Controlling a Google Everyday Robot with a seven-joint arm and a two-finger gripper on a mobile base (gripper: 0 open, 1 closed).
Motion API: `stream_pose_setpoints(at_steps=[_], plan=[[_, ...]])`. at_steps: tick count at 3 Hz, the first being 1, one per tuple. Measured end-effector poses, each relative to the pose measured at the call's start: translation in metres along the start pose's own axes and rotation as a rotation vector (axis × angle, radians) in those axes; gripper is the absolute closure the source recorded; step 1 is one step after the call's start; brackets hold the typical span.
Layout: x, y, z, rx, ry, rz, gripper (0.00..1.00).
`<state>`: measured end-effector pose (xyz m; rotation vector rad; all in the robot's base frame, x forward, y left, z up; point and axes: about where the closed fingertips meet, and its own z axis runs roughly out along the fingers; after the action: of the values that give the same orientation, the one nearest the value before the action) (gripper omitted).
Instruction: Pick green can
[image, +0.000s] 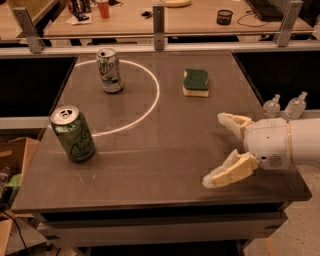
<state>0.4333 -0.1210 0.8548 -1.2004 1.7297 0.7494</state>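
Note:
The green can (73, 133) stands upright near the table's front left edge; it is all green with dark cursive script and a silver top. My gripper (216, 150) is over the front right part of the table, far to the right of the can, pointing left. Its two pale fingers are spread apart with nothing between them. The white arm body (280, 142) comes in from the right edge.
A whitish-silver can (110, 70) with green lettering stands at the back left inside a white circle line. A green and yellow sponge (196, 82) lies at the back middle. Two small clear bottles (285, 106) stand beyond the dark table's (165, 145) right edge.

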Motion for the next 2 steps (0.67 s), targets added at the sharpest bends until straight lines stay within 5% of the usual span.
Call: stream_pose_setpoints(at_steps=[2], plan=[[-0.035, -0.007, 0.061, -0.066, -0.16, 0.0, 0.0]])
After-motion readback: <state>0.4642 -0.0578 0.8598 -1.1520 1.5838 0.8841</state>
